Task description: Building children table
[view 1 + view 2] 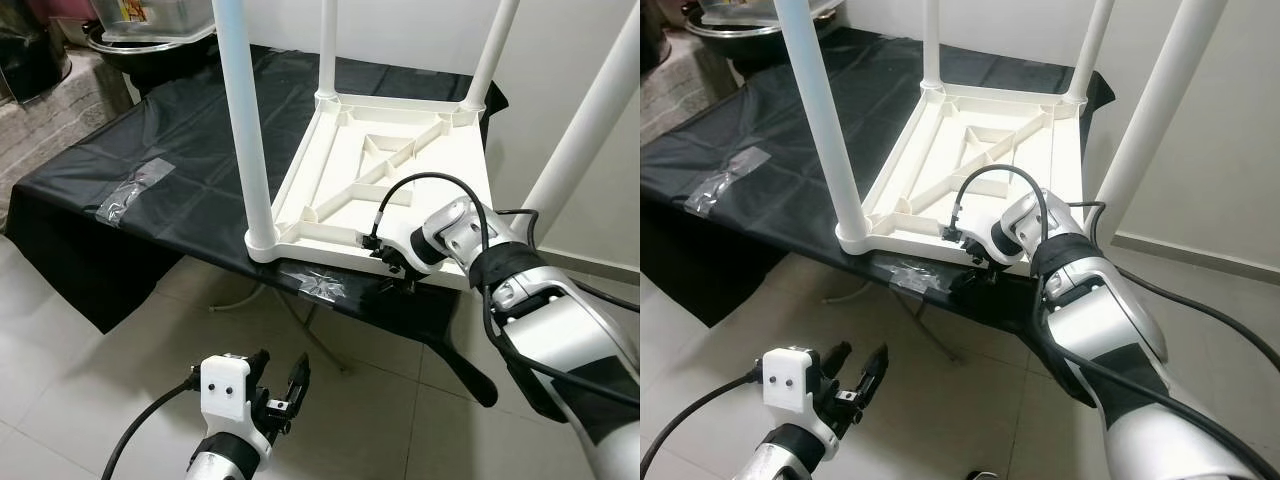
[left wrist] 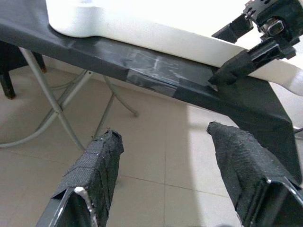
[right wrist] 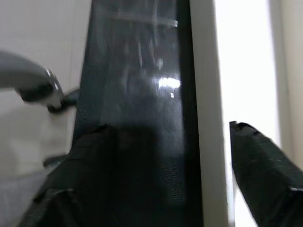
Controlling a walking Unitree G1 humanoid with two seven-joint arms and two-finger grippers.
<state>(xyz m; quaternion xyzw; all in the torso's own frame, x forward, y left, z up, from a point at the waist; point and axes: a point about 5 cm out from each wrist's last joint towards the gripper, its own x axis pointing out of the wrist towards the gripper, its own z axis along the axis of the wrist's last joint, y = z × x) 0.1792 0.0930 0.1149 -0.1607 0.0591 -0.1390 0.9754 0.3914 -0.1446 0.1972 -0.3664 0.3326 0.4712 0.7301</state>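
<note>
No legible text, labels, brands or numbers anywhere.

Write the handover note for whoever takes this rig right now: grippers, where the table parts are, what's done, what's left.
Right gripper: open, its fingers straddling the near edge of the upside-down white children's table.
Left gripper: open, empty, low over the floor tiles in front of the work table.
The white table lies tabletop down on the black-covered work table.
Done: four white legs stand in its corners.
Left: probably checking the legs are tight, then turning it upright; fastening cannot be judged from here.
</note>
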